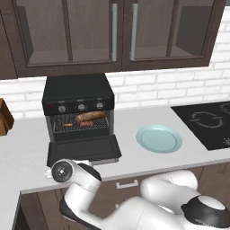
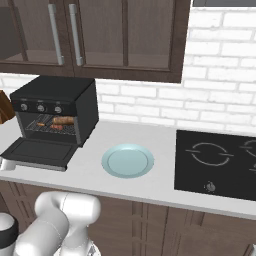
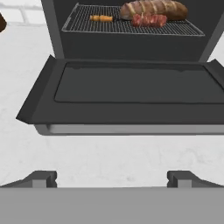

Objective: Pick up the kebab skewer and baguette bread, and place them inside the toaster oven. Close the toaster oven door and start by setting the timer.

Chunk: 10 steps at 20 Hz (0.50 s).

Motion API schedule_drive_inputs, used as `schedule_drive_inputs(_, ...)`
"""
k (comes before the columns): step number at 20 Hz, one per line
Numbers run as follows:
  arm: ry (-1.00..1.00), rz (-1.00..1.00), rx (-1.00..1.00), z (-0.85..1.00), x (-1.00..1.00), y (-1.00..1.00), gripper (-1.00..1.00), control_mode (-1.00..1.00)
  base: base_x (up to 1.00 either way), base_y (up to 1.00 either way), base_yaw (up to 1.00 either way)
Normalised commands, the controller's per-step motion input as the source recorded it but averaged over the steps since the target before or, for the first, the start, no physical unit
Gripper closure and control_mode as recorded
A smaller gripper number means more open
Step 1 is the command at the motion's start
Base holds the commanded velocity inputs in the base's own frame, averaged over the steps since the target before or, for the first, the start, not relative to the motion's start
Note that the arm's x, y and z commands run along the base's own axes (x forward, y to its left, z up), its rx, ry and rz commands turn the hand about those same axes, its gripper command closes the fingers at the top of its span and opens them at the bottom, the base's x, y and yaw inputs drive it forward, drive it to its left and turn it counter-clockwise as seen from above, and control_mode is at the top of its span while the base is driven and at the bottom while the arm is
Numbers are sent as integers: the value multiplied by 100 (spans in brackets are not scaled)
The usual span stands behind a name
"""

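Observation:
The black toaster oven (image 1: 78,102) stands on the counter with its door (image 1: 84,150) folded down flat. On the wire rack (image 3: 87,24) inside lie the brown baguette bread (image 3: 153,7) and, just in front of it, the kebab skewer (image 3: 131,19) with red and orange chunks. Both also sit on the rack as baguette (image 1: 90,117) and skewer (image 1: 76,124). My gripper (image 3: 112,177) is open and empty, low over the counter just in front of the door's front edge (image 3: 131,129), facing into the oven. Its fingertips (image 3: 41,178) are spread wide.
A light-blue plate (image 1: 159,138) lies on the counter right of the oven. A black cooktop (image 1: 211,123) is at the far right. A brown block (image 1: 4,117) stands at the left edge. Dark wall cabinets hang above the oven.

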Motion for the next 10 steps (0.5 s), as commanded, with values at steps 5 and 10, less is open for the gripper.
schedule_drive_inputs(5, 0, 0, 0, -17, 32, 0, -100, -100, 0, 0, 0)
schedule_drive_inputs(10, 0, 0, 0, -19, 16, 0, -100, -100, 0, 0, 0)
